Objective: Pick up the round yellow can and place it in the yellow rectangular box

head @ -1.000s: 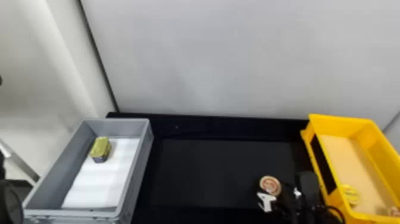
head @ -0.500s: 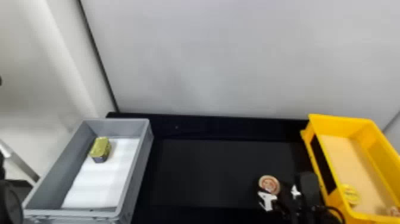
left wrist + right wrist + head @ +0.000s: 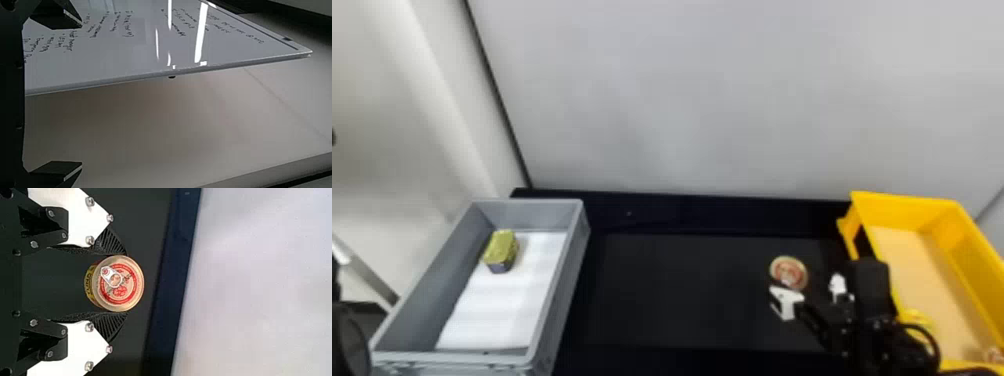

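1. The right gripper (image 3: 804,282) has closed its black fingers on the round yellow can (image 3: 788,273), which is sitting between the fingertips, with one finger touching each side of its rim.
2. In the right wrist view, the can's lid, with its pull tab (image 3: 112,277) and red printed ring, is facing the camera; part of the yellow side wall is showing too.
3. In the head view, the can is appearing over the right part of the black table (image 3: 682,290), to the left of the yellow rectangular box (image 3: 907,205) and outside it. Whether it is touching the table, I cannot tell.
4. The yellow rectangular box is standing at the far right, its floor looking pale tan. A yellow disc-shaped item (image 3: 918,320) is lying inside by the left wall, partly hidden behind the right arm, and a small reddish item (image 3: 995,356) is lying toward the near right corner.
5. On the left, a grey box (image 3: 557,310) is holding a white sheet (image 3: 494,305) and a small rounded-rectangular tin (image 3: 501,250) with a yellow top and dark sides, which is resting near the left wall.
6. The left gripper (image 3: 81,94) is holding nothing, its fingers standing wide apart before a whiteboard (image 3: 117,51).
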You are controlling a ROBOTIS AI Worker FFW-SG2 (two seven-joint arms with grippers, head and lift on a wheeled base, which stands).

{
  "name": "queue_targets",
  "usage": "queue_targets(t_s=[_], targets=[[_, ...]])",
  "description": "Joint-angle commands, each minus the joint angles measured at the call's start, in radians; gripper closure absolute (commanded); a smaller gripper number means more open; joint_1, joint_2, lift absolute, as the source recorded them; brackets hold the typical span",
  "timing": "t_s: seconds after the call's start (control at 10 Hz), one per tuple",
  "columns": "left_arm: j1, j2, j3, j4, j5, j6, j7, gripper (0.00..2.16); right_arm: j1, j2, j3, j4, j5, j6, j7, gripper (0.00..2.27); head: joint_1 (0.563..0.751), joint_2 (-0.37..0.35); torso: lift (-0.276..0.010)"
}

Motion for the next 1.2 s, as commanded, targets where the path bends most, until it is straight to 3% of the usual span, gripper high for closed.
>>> queue_targets(t_s=[0.0,0.5,1.1], targets=[[-0.001,-0.003,-0.001,0.004,0.0,0.0,0.0,0.03,0.016,-0.005,-0.041,-0.142,0.006,0.034,0.006,0.6,0.694,0.014,-0.066],[-0.003,-0.003,0.002,0.004,0.0,0.005,0.0,0.03,0.044,-0.007,-0.212,-0.296,0.069,0.062,-0.001,0.63,0.694,0.014,-0.066],[-0.004,-0.003,0.0,0.004,0.0,0.005,0.0,0.03,0.058,0.021,-0.446,-0.28,0.127,0.026,-0.006,0.65,0.694,0.014,-0.066]])
